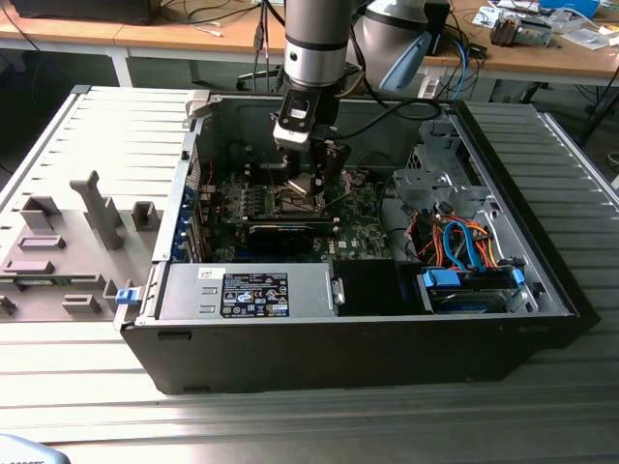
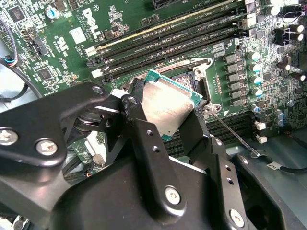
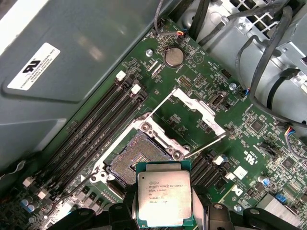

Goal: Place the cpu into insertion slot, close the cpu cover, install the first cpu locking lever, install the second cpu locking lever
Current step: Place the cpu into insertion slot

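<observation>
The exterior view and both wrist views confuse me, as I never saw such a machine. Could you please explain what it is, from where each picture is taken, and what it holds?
It is one robot arm with a gripper, working inside an open computer case. The exterior view comes from a camera standing apart. Both wrist views come from cameras riding on the arm, looking at the green motherboard. The gripper is shut on the cpu, a flat silver square. The insertion slot is bare, and the cpu cover is swung open.
</observation>
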You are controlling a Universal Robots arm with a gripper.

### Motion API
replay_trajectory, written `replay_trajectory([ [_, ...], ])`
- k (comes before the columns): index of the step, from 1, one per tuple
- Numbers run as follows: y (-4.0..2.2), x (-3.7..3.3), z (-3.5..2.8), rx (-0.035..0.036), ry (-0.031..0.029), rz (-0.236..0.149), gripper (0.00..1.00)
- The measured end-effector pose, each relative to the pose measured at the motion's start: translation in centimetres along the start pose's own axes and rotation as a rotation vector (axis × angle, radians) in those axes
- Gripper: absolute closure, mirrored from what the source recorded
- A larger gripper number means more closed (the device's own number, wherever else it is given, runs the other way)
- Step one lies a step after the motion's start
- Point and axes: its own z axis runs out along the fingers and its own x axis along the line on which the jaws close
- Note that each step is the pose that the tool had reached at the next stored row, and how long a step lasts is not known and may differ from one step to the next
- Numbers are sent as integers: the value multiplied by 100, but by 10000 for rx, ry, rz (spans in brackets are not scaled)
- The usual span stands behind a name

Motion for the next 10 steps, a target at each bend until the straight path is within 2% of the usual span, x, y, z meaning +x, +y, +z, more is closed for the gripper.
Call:
replay_trajectory([
  [10,0,0,0,3,4,82,45],
])
